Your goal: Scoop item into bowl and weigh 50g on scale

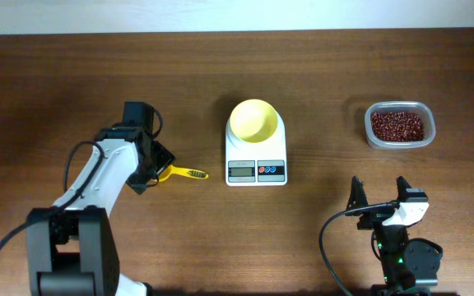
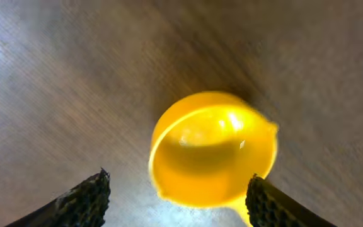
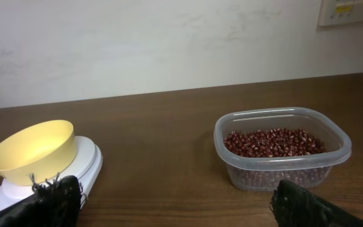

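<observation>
**Scoop may squirt free**

The left gripper (image 2: 178, 189) holds its fingers (image 2: 84, 198) apart astride the yellow scoop (image 2: 213, 151), at its round cup; pinching there could pop it loose. The right gripper (image 3: 181, 198) gapes idle. The beans (image 1: 397, 125) wait in the tub (image 3: 282, 114), and the bowl (image 1: 253, 120) sits empty on the scale (image 1: 256, 161).

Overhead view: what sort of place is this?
Likely a lab or office robot workstation, not a kitchen: a brown wooden table, a plain white wall with a small panel behind it, and a white digital scale and clear tub of red-brown beans staged as props.
</observation>
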Controlling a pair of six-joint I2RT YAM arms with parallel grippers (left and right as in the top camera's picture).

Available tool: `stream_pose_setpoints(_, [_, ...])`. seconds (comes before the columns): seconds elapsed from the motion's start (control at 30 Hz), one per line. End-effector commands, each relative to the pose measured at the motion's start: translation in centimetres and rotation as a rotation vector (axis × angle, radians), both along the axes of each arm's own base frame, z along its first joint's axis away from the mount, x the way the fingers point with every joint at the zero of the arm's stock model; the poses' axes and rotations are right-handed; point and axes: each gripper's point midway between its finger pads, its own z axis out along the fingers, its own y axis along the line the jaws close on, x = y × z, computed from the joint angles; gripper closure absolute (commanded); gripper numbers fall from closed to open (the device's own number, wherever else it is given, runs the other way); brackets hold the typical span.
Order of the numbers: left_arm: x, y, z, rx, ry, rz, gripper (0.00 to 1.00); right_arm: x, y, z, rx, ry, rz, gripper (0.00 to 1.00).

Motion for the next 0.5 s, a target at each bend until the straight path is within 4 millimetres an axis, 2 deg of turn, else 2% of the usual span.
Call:
stream_pose_setpoints(0.0, [0.1, 0.4, -0.9, 0.027, 0.008, 0.025, 0.3, 0.0, 0.0, -0.3, -0.001, 0.003, -0.004, 0.01])
stream_pose_setpoints(0.07, [-0.1, 0.5, -1.6, 0.031, 0.027, 0.026, 0.34, 0.0, 0.0, -0.3, -0.001, 0.003, -0.004, 0.01])
stream_pose_setpoints(0.13, [-0.2, 0.5, -2.8, 0.031, 0.055, 0.044, 0.42, 0.0, 0.0, -0.3, -0.001, 0.003, -0.004, 0.01])
stream_pose_setpoints(0.2, [-0.1, 0.5, -3.4, 0.031, 0.062, 0.043, 0.43, 0.0, 0.0, -0.3, -0.001, 0.003, -0.004, 0.01])
stream_pose_setpoints(0.3, [-0.4, 0.5, -4.8, 0.032, 0.091, 0.043, 0.55, 0.0, 0.0, -0.3, -0.001, 0.003, -0.004, 0.01])
stream_pose_setpoints(0.37, [-0.9, 0.5, -5.3, 0.029, 0.097, 0.082, 0.71, 0.0, 0.0, -0.3, -0.001, 0.003, -0.004, 0.01])
stream_pose_setpoints(0.43, [-0.6, 0.5, -5.2, 0.029, 0.087, 0.083, 1.0, 0.0, 0.0, -0.3, -0.001, 0.003, -0.004, 0.01])
stream_pose_setpoints(0.47, [-0.6, 0.5, -5.2, 0.029, 0.087, 0.083, 1.0, 0.0, 0.0, -0.3, -0.001, 0.003, -0.004, 0.01])
